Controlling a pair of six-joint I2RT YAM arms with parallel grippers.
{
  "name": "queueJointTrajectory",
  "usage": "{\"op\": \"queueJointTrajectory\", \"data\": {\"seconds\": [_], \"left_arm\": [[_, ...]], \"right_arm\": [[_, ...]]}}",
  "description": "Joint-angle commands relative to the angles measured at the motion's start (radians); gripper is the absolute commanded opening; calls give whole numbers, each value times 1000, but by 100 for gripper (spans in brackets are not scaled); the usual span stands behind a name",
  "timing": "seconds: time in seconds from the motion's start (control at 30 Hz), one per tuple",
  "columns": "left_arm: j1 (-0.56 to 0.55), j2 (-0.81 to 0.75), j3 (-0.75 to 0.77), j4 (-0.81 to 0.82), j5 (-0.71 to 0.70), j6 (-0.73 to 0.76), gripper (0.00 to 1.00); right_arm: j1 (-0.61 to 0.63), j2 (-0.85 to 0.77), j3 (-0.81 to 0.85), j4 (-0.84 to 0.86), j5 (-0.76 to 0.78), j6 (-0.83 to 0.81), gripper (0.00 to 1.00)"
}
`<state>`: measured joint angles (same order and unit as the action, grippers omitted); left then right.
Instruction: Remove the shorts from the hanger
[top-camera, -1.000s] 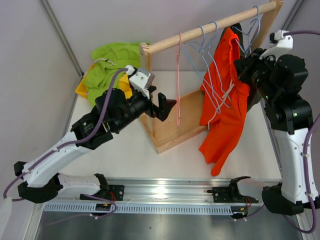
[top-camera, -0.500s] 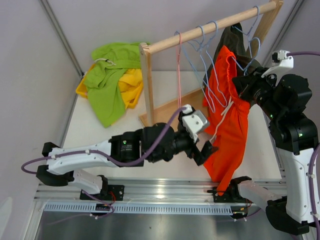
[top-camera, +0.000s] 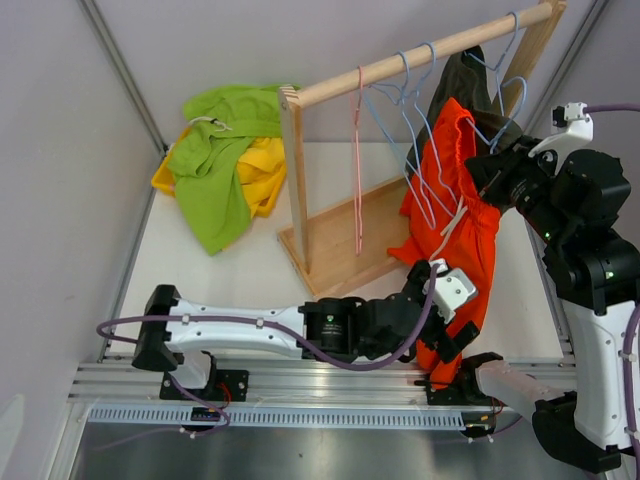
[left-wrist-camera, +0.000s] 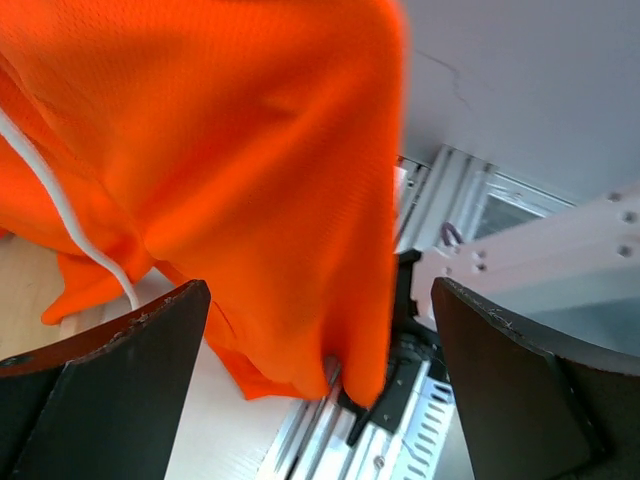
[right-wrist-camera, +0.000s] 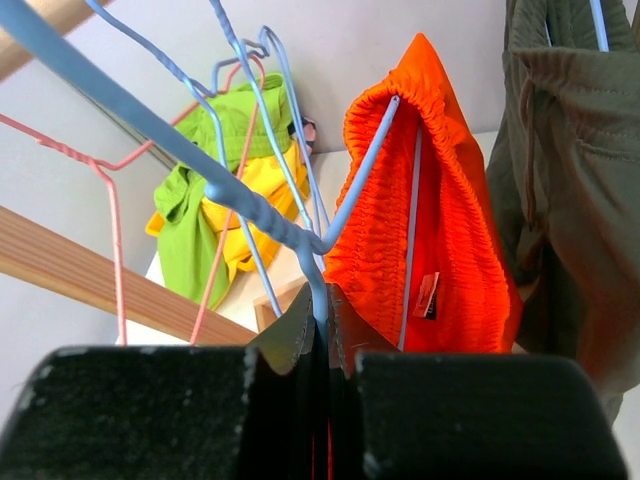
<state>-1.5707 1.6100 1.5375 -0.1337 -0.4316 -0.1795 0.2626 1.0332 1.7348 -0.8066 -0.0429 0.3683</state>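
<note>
Hanging from a blue hanger (right-wrist-camera: 360, 170) held off the wooden rail (top-camera: 400, 62) by the right arm, the orange shorts (top-camera: 455, 215) droop down the right side of the rack, and their lower hem reaches the near edge of the worktop (top-camera: 220, 280). The right arm (top-camera: 590, 250) stands beside them with its jaws pressed together on the hanger's wire, just below the gathered elastic waist. The left arm (top-camera: 240, 328) lies low and stretched along the near edge, its wrist at the bottom of the orange cloth. Its jaws are spread wide and hold nothing. In the left wrist view the fabric hangs ahead of them and between the two dark tips, and contact cannot be told. A white drawstring (left-wrist-camera: 62, 200) trails down the orange mesh.

A small red label (right-wrist-camera: 428, 295) is sewn inside the waistband, and its print is too small to read. No other writing can be made out.

The dark olive-brown shorts (right-wrist-camera: 570, 200) hang just behind the orange pair on another blue hanger. A bare pink hanger (top-camera: 357, 160) and several bare blue ones share the rail. The lime green shorts (top-camera: 205, 170) lie heaped on the yellow shorts (top-camera: 262, 165) at the far left corner, close to the rack's wooden base (top-camera: 340, 250).
</note>
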Motion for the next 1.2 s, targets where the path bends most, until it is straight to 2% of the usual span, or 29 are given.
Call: {"op": "queueJointTrajectory", "data": {"seconds": [0.0,0.03,0.13,0.23,0.27,0.33,0.37,0.5,0.57,0.7,0.73,0.83,0.9,1.0,1.17], "left_arm": [[-3,36,57,128,-87,32,99],[-3,51,43,126,-114,37,99],[0,106,87,169,-171,55,91],[14,148,127,174,-202,51,70],[18,154,147,174,-206,49,48],[20,166,154,171,-210,43,22],[21,166,159,167,-211,35,1],[0,139,135,141,-200,-8,0],[-28,101,58,141,-199,-17,0],[-156,47,-97,160,-205,-77,0],[-181,39,-175,167,-197,-87,0],[-294,30,-249,169,-226,-124,0],[-350,33,-270,107,-263,-185,0],[-358,-1,-309,97,-288,-225,0],[-274,-32,-307,127,-329,-120,0]], "right_arm": [[9,-19,78,43,-6,43,0],[12,-22,78,41,-14,46,0],[13,-36,77,35,-25,57,0],[13,-48,65,27,-32,63,0],[12,-53,60,26,-37,66,0],[12,-61,45,29,-41,63,0],[13,-62,39,33,-40,61,0],[10,-58,32,40,-31,49,0],[10,-44,35,47,-28,40,0],[10,-7,89,55,6,12,0],[9,4,103,56,11,8,0],[3,59,182,46,31,-20,0],[1,103,244,29,31,-28,0],[1,111,261,7,17,-17,0],[0,50,189,-14,5,3,0]]}}
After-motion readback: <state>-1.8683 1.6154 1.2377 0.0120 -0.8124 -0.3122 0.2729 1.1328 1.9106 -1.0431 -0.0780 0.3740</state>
